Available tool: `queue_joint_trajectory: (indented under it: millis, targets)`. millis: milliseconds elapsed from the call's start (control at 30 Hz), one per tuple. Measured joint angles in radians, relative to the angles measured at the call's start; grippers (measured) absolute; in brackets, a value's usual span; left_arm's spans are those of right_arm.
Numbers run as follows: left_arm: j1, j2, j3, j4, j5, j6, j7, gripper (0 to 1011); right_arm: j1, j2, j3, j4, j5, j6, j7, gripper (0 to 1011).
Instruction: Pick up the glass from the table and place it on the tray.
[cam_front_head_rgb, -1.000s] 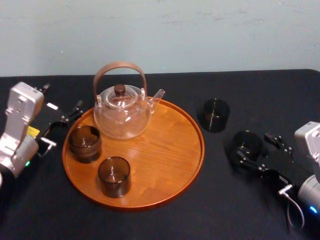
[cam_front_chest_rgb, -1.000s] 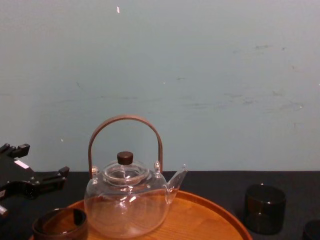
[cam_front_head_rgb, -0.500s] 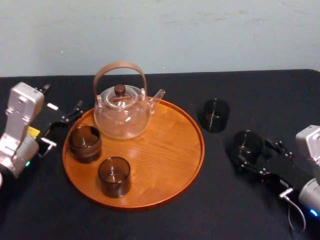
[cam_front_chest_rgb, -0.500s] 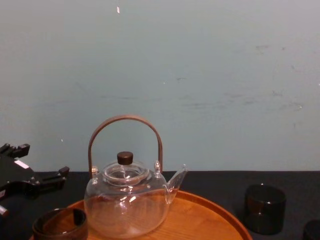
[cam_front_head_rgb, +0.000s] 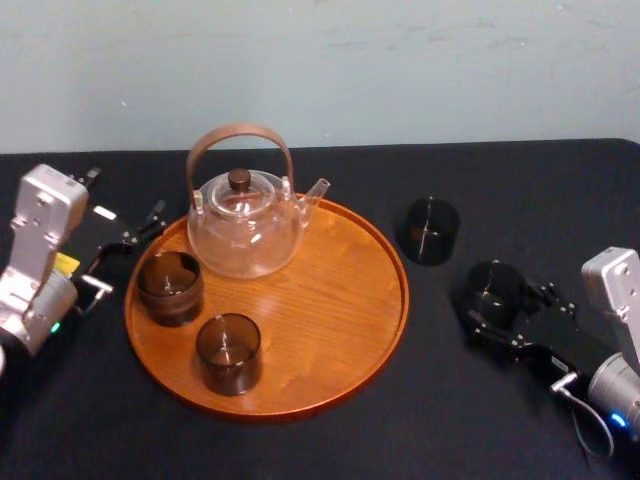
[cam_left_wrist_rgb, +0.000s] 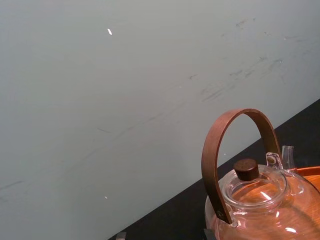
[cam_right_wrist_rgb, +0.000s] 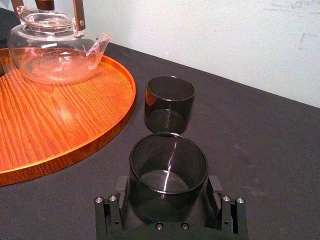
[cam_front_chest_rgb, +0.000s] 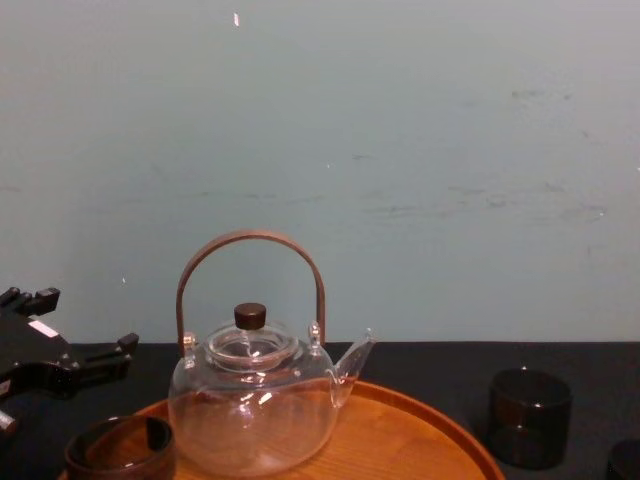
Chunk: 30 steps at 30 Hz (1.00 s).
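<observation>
Straddling the glass (cam_right_wrist_rgb: 168, 165) spread wide, the right hand (cam_right_wrist_rgb: 168, 189) should pinch its slick, breakable-looking wall low and gently — left hand (cam_front_head_rgb: 126, 194) idles open beside the tray (cam_front_head_rgb: 300, 300).

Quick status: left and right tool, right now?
Left tool: open, empty, beside the tray.
Right tool: around the glass on the table; open.
</observation>
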Motion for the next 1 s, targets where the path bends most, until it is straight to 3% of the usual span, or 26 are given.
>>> queue_joint_trajectory:
  millis: [700,1000]
  targets:
    - [0.0,0.0,0.0,0.0,0.0,0.0,0.0,1001,0.098,-0.026,-0.034,0.096,0.009,-0.01,0.036,1002]
    - [0.0,0.0,0.0,0.0,0.0,0.0,0.0,1001,0.098,-0.026,-0.034,0.096,0.011,-0.011,0.037,1002]
